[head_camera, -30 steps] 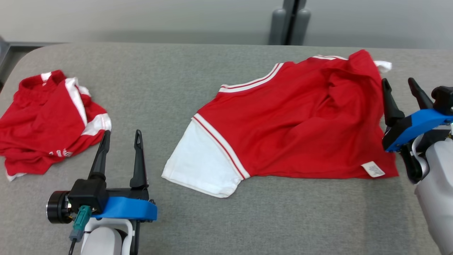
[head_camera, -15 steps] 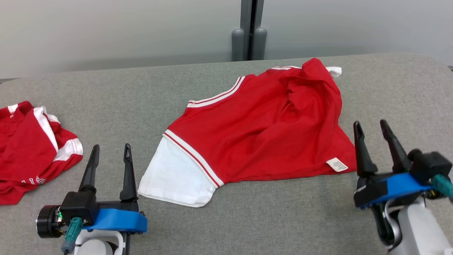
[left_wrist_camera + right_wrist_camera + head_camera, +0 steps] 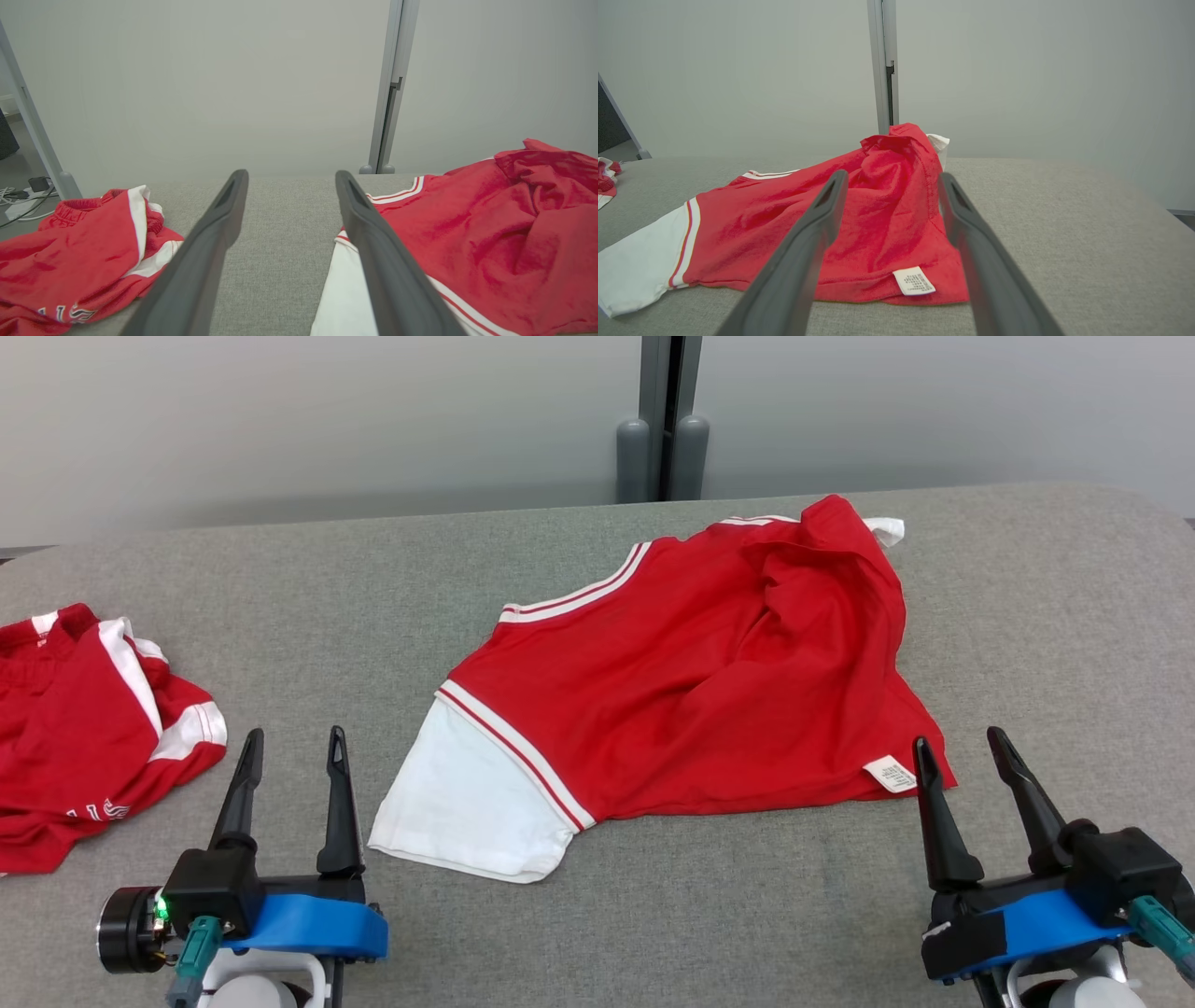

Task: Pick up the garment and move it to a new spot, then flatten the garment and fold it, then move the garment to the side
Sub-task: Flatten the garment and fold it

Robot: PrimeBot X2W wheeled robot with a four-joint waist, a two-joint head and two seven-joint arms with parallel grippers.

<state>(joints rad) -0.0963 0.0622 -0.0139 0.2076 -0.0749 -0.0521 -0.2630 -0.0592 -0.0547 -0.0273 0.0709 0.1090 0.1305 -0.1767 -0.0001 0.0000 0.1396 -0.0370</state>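
The right gripper (image 3: 959,737) hovers with jaws spread and empty, just off the garment's (image 3: 709,681) near hem corner, with the label (image 3: 890,774) at its 11 o'clock. The left gripper (image 3: 295,732), equally wide and empty, has the white sleeve (image 3: 467,803) at its 2 o'clock. The garment lies half-spread in the middle of the bench (image 3: 373,597), bunched toward 2. A corner pinch may catch one layer only and drag the bunch tighter. A left reach straying toward 9 could snag the second red heap (image 3: 84,737).
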